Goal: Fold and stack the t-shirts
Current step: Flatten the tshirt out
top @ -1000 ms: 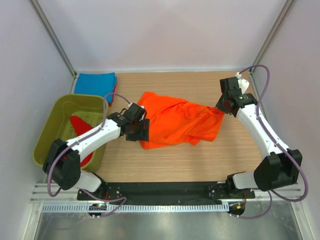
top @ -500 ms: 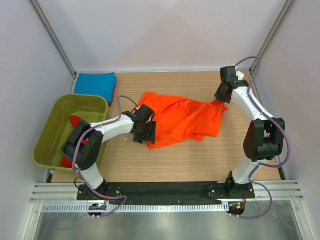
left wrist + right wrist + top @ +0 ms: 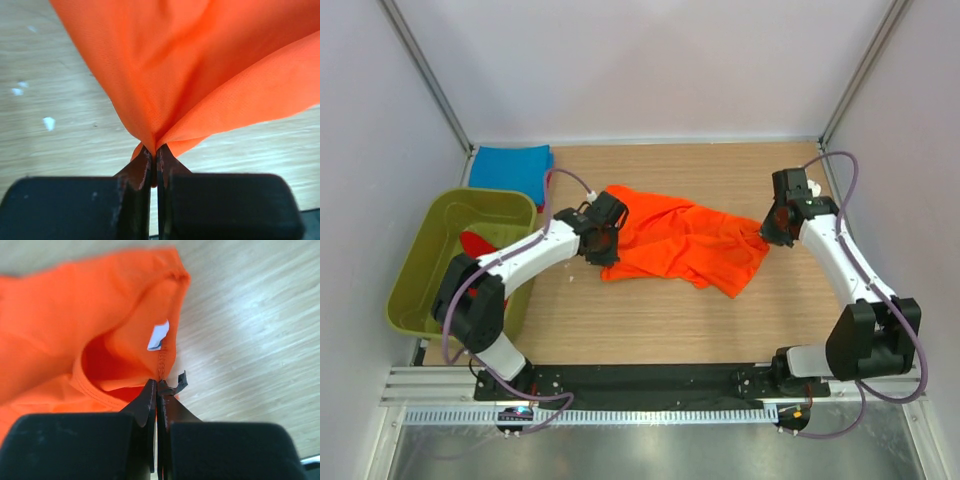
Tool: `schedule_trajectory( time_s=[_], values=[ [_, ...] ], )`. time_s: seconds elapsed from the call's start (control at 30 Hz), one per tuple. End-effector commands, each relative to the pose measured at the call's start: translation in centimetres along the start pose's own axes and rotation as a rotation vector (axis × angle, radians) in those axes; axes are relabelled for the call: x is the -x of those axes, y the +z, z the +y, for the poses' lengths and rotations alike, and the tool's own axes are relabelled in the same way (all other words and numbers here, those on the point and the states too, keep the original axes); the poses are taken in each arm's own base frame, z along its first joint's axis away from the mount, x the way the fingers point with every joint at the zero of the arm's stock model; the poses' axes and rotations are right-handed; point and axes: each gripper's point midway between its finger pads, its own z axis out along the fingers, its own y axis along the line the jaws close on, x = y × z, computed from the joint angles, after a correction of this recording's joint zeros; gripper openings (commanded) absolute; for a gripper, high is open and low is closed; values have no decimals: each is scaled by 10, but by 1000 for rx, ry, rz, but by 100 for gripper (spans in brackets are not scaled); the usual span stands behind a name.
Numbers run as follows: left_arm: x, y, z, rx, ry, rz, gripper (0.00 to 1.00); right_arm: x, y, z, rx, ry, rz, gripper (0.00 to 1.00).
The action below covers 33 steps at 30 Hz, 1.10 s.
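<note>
A folded blue t-shirt [image 3: 510, 163] lies at the table's [image 3: 720, 330] far-left corner, and a red t-shirt [image 3: 472, 244] sits in the olive-green tub [image 3: 412, 255]. Mid-table, the left gripper [image 3: 154, 156] clamps the crumpled orange t-shirt's [image 3: 680, 240] left edge, while the right gripper [image 3: 157, 390] pinches its neckline near the white label [image 3: 159, 335].

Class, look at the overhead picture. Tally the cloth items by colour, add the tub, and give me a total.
orange t-shirt: 1
blue t-shirt: 1
red cloth: 1 edge showing under the blue t-shirt, and 1 patch showing in the tub, partly hidden by an arm, so it may be more than one piece
green tub: 1
Total: 5
</note>
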Motion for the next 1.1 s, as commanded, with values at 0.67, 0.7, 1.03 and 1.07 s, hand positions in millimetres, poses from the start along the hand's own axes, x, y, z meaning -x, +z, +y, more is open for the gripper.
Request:
schedule_trajectory(
  time_s=[0.67,0.7,1.03,1.07],
  values=[
    [90,-228,-6,-110,50,-398,0,136,-222,-14,98,116,-533,1],
    [88,-226,-9,-126,56,-391,0,138,-225,-16,90,116,-543,1],
    [96,-110,-63,-319,73,-118,0,162,-103,43,75,-40,-363,1],
    [98,-99,-65,-315,72,-101,0,162,-73,50,62,-59,-317,1]
  ],
)
